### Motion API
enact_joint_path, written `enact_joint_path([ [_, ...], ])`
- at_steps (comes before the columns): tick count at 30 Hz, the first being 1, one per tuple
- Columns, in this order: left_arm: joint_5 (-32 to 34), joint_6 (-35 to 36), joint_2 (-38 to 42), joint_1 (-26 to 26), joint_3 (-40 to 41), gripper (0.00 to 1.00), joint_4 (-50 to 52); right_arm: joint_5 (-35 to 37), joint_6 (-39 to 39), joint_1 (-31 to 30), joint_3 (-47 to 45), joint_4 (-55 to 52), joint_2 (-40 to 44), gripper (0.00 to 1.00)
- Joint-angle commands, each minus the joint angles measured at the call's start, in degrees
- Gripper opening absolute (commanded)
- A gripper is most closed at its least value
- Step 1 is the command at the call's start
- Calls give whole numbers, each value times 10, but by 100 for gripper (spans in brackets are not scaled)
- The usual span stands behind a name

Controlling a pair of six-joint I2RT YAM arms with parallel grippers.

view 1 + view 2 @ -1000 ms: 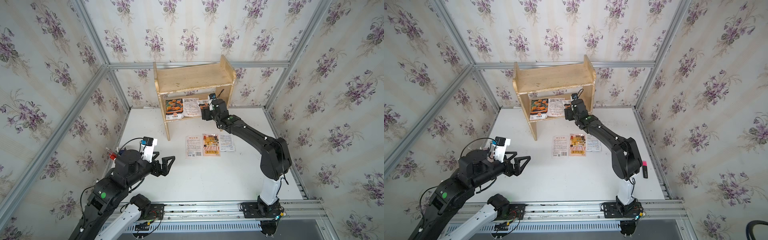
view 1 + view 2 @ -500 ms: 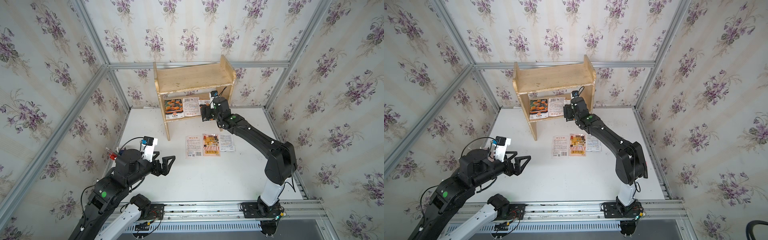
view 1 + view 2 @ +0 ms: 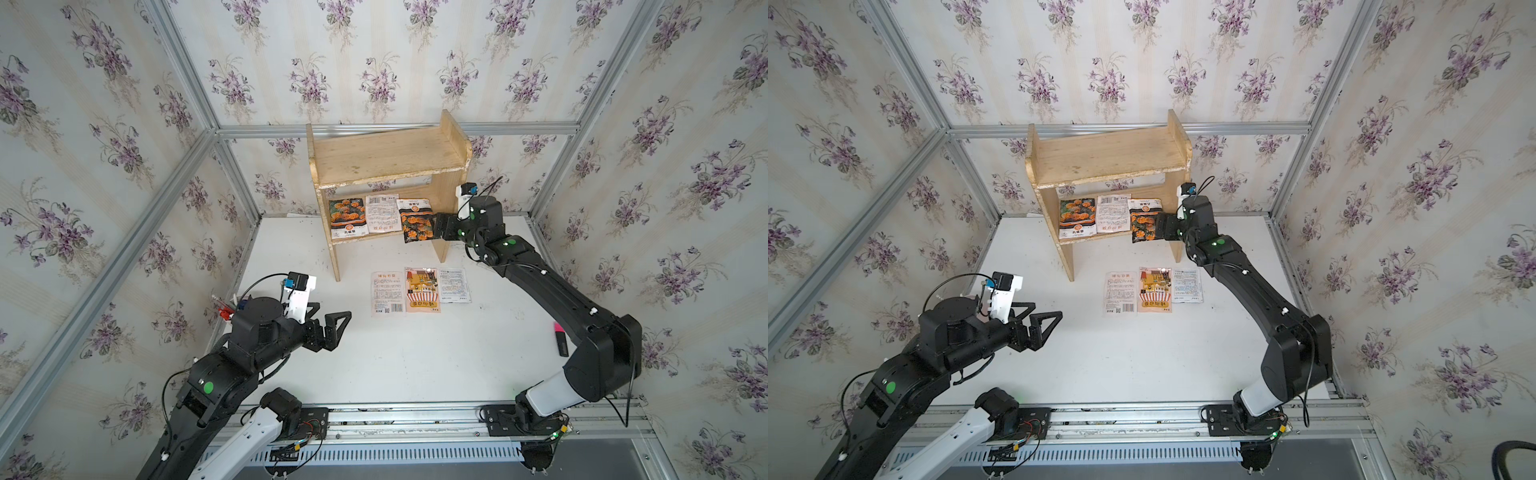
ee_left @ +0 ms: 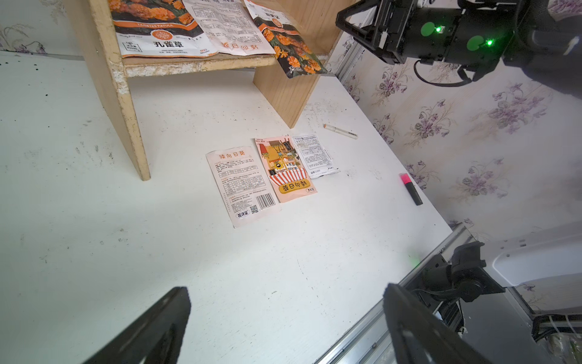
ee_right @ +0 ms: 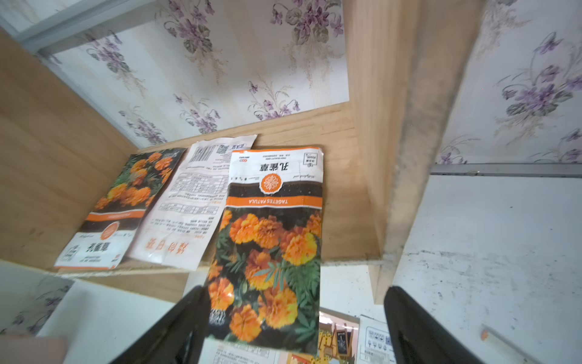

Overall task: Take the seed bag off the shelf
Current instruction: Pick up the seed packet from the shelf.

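The seed bag, dark with orange marigolds, lies at the right end of the lower board of the pale wooden shelf. Its lower part hangs out past the board's front edge. My right gripper is open at that overhanging end. In the right wrist view the seed bag reaches down between the fingers of my right gripper, close against one of them. My left gripper hovers open and empty over the table's front left.
Another marigold bag and a white printed bag lie beside the seed bag on the same board. Three packets lie flat on the table before the shelf. A pink highlighter and a white marker lie at the right.
My right gripper has drawn back a little from the shelf toward the right, and the seed bag now sticks out over the board's front edge. The left arm has not moved.
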State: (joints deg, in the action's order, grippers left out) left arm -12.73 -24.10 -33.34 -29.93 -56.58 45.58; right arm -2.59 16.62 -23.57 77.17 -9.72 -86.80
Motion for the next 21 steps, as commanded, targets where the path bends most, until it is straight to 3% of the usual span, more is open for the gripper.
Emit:
enact_joint_path([
  [1,-16,9,-4,1,-4,100,-14,-101,48,31,-40,34,30,89],
  [11,-48,-2,-12,1,-1,100,-26,-227,127,89,-118,121,34,82],
  [21,-44,-6,-3,1,1,100,-15,-274,177,95,-104,181,-43,75],
])
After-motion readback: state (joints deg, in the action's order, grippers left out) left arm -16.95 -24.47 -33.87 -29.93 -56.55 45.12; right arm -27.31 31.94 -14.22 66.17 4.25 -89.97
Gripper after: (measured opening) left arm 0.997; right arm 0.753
